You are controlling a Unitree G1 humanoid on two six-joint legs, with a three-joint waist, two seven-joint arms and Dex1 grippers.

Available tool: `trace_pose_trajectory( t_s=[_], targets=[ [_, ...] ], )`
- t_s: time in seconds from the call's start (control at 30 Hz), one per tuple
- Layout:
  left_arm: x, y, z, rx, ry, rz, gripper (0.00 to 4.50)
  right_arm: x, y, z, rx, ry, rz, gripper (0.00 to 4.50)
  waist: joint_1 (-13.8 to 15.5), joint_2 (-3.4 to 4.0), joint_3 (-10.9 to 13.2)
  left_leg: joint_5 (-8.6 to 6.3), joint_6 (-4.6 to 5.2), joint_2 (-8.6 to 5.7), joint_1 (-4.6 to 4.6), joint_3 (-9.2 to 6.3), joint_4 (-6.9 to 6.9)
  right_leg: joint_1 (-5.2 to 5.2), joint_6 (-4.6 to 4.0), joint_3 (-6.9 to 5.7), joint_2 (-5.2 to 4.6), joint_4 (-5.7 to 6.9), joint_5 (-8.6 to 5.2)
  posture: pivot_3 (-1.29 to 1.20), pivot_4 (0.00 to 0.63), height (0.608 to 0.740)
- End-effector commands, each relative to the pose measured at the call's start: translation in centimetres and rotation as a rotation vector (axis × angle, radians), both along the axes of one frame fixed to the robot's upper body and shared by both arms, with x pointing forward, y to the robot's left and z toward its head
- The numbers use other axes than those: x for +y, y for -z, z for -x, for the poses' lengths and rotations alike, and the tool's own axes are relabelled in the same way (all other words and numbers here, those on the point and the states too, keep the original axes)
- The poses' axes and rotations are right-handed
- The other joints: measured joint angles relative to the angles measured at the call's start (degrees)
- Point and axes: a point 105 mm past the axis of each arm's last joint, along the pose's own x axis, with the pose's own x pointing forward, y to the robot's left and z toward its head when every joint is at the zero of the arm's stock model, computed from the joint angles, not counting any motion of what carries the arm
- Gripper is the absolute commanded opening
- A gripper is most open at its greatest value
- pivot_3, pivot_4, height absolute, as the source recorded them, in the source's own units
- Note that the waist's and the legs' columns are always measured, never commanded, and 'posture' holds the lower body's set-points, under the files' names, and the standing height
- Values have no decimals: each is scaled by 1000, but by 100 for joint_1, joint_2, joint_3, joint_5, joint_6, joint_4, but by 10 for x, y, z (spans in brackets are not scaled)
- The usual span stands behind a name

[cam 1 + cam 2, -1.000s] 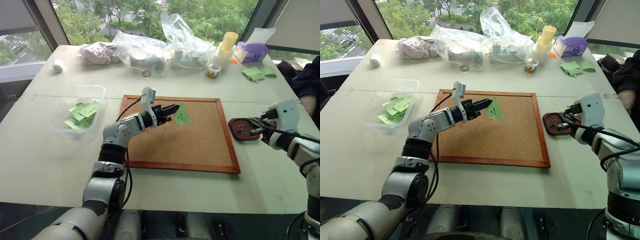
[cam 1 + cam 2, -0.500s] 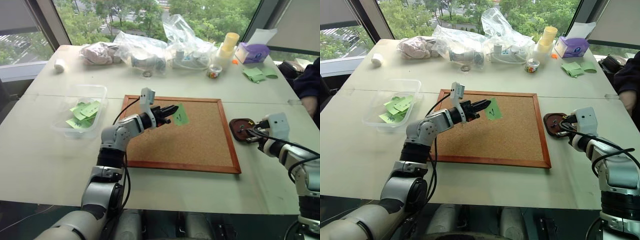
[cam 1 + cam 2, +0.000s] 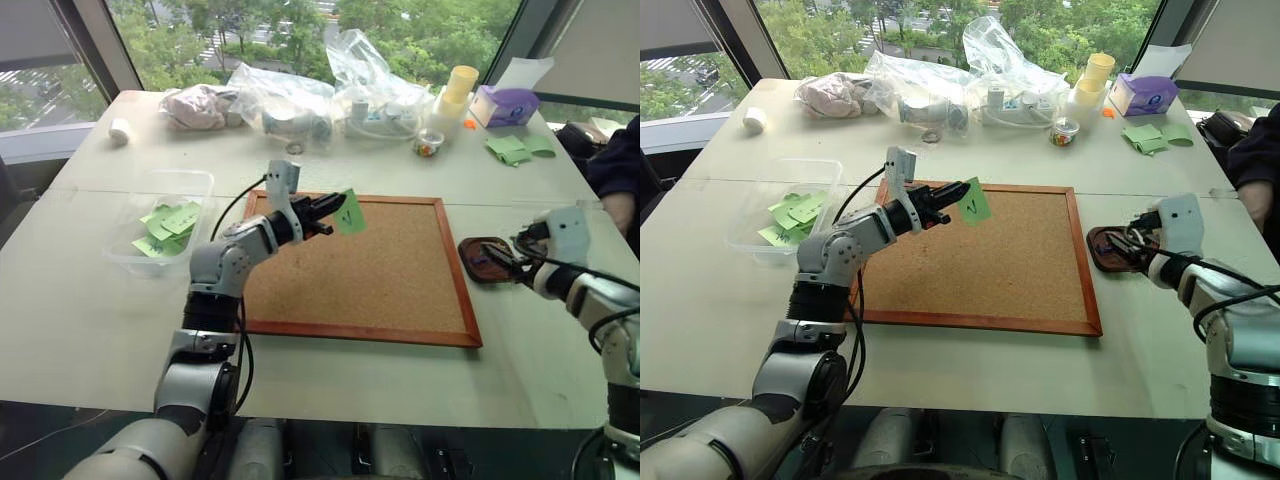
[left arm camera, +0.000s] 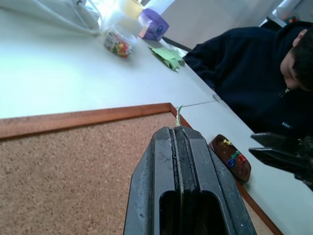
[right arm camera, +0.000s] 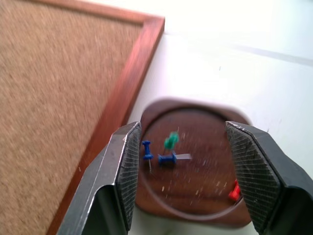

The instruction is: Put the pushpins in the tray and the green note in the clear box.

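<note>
Lifted, left claw (image 3: 328,209) pinches green note (image 3: 348,213) above the corkboard (image 3: 380,280).

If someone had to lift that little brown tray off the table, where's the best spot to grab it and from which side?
Probably pinch the raised rim of the tray from above. It is a shallow dish lying flat on the table, so only the rim offers an edge. The side away from the corkboard looks freer; keep it level, since pushpins lie inside.
</note>
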Motion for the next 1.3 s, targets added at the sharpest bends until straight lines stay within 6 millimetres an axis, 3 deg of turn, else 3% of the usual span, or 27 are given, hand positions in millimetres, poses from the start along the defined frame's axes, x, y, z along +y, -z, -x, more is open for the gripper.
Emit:
trace_pose_trajectory(
  t_s=[0.03,0.2,0.3,0.4,0.47,0.6,0.7,0.77,0.8,0.9,0.97,1.07,1.1,1.3],
  targets=[
    [4,-37,1,-109,-16,54,0,6,-23,2,-58,-37,13,2905,1,0,0,0,0,0,0,-1,0,1,0,-1,0,0,0,0,150,740],
    [21,-63,1,-197,-103,62,0,28,-36,-2,-71,-135,10,2905,-13,0,0,0,0,0,0,-1,3,1,0,-1,0,3,0,0,150,740],
    [47,-79,-3,-257,-253,25,0,65,-44,0,-78,-301,-45,2905,-33,0,0,0,0,6,0,0,3,-1,0,0,5,4,0,0,150,740],
    [104,-91,-4,-311,-531,-38,0,106,-51,4,-90,-490,-95,2905,-67,0,0,1,-2,12,1,-4,3,-2,-1,0,10,4,0,0,150,740],
    [133,-93,0,-324,-661,-68,0,119,-51,4,-86,-550,-99,2905,-74,0,0,1,-2,13,2,-10,2,-1,-1,0,10,4,0,0,150,740],
    [178,-85,12,-294,-855,-114,0,136,-52,3,-81,-633,-108,2905,-7,-2,1,0,-1,11,1,-10,3,0,-1,0,5,5,0,0,150,740],
    [224,-55,23,-211,-1010,-167,0,144,-53,0,-80,-685,-105,2905,-1,-2,1,-1,2,11,-3,-9,9,3,-1,-1,3,5,0,0,150,740],
    [243,-41,28,-165,-1069,-185,0,146,-53,-2,-78,-700,-97,2905,-2,-3,2,-2,3,10,-3,-7,10,3,-1,-1,3,5,0,0,150,740],
    [249,-33,29,-147,-1078,-191,333,147,-53,-4,-77,-707,-96,2955,0,-3,2,-2,3,12,-2,-7,10,3,-1,-3,3,5,0,0,150,740],
    [249,-14,30,-111,-1025,-206,1437,148,-52,-7,-74,-718,-93,2982,7,-4,2,-2,3,12,-3,-8,13,4,-1,-7,4,7,0,0,150,740],
    [243,-12,32,-112,-967,-202,2478,146,-50,-9,-72,-713,-86,2982,4,-4,2,-3,3,11,-4,-7,15,5,-1,-7,3,6,0,0,150,740],
    [227,-25,36,-160,-842,-148,4051,142,-48,-10,-67,-699,-83,2982,-4,-5,2,-3,3,12,-4,-8,15,4,-1,-8,2,7,0,0,150,740],
    [220,-30,37,-176,-796,-138,4369,140,-47,-10,-65,-693,-77,2982,-11,-5,2,-3,2,12,-4,-7,15,4,-1,-8,3,8,0,0,150,740],
    [155,-54,53,-263,-409,-123,4369,121,-30,-2,-10,-648,-73,2982,2,-5,2,-3,2,13,-4,-8,15,6,-1,-8,1,7,0,0,150,740]
  ],
)
